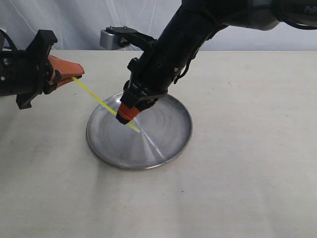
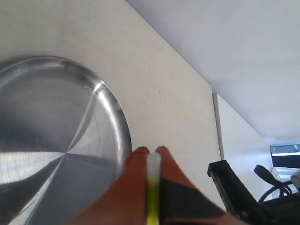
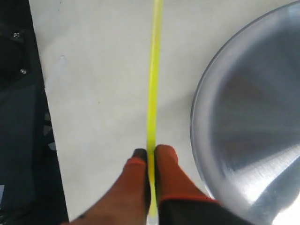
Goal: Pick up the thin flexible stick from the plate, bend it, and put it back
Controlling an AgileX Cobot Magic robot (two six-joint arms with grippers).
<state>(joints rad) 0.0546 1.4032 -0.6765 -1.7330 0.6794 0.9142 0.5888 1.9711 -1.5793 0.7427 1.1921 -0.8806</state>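
Lifting is done: the thin, straight yellow-green plastic stick (image 1: 96, 96) is pinched near each end by the left gripper (image 1: 77, 70) and the right gripper (image 1: 124, 118). Bending and putting back are left. The right gripper is tilted down, with the round shiny steel plate (image 1: 171, 136) just under it; the left is held level.

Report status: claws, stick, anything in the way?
Left claw shut on one end of the stick. Right claw shut near its other end. Stick straight, unbent, lifted, that end over the plate. No obstruction seen.
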